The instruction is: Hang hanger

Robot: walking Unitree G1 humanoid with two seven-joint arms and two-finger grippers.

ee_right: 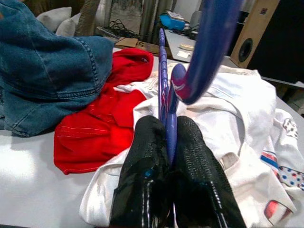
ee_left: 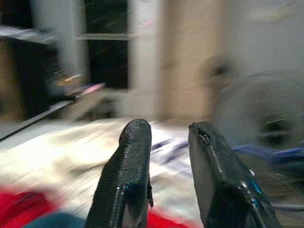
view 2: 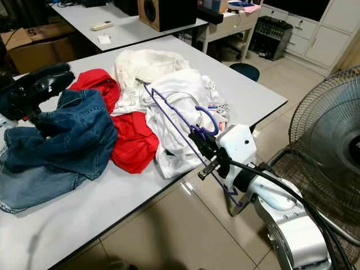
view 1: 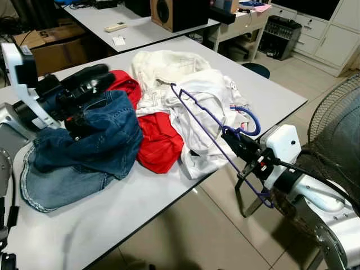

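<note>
White table (view 1: pixel 264 90), tiled floor (view 1: pixel 185 236), perhaps office.

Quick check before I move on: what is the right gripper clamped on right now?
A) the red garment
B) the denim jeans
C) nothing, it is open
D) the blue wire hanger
D: the right gripper has its two black fingers pressed shut on the blue wire hanger, which it holds over the white garment at the table's edge.

Blue jeans (view 1: pixel 84 146), a red garment (view 1: pixel 157 140) and white clothing (view 1: pixel 191 95) lie heaped on my white table (view 1: pixel 101 219); a floor fan (view 1: pixel 337 129) stands beside it.
</note>
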